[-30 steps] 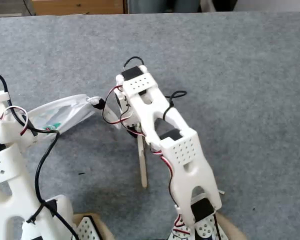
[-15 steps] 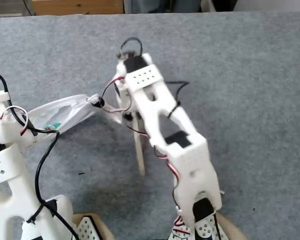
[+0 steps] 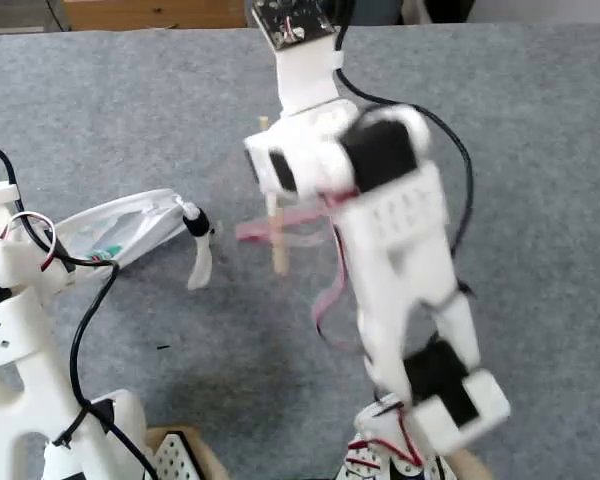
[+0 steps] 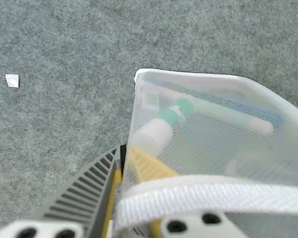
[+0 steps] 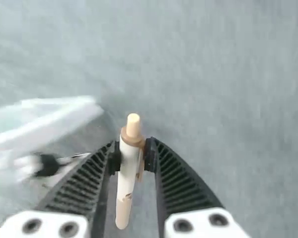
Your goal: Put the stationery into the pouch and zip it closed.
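With my right gripper [image 5: 130,148] clenched on the pen [image 5: 126,188] and my left gripper [image 4: 123,163] pinching the mesh pouch [image 3: 130,228] at the pen's nine o'clock, I'd best swing across and slide it tip-first into the mouth.

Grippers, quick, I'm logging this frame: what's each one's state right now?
Left gripper: shut on the pouch.
Right gripper: shut on a beige pen.
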### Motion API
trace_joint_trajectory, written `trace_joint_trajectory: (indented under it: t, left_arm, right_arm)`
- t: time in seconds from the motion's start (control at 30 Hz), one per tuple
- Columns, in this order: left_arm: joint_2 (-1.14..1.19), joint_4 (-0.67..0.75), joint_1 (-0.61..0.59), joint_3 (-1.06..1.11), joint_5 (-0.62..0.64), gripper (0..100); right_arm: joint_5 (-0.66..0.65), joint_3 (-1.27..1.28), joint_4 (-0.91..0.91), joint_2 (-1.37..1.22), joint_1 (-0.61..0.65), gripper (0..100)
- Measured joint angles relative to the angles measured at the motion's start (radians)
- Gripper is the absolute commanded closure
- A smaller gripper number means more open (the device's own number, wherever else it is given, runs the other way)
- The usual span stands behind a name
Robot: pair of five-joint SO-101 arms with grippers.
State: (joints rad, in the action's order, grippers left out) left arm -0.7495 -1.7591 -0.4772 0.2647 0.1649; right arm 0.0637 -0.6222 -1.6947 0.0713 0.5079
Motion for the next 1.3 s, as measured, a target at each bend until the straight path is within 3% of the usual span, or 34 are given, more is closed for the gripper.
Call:
trace_joint_trajectory:
  t: [0.33,0.57,0.97,1.3]
  left_arm:
    - [0.0,0.0,0.0,0.0,0.0,97]
    - [0.0,0.0,0.0,0.0,0.0,97]
    - [-0.002,0.002,0.0,0.009,0.0,97]
    - [-0.006,0.005,0.0,0.032,0.0,97]
  right_arm:
    - [-0.008,0.0,0.195,0.224,0.318,98.6]
    - [-0.141,0.0,0.374,0.279,0.465,98.6]
    - [-0.216,0.146,0.646,0.279,0.48,98.6]
    - [-0.21,0.198,0.657,0.279,0.48,98.6]
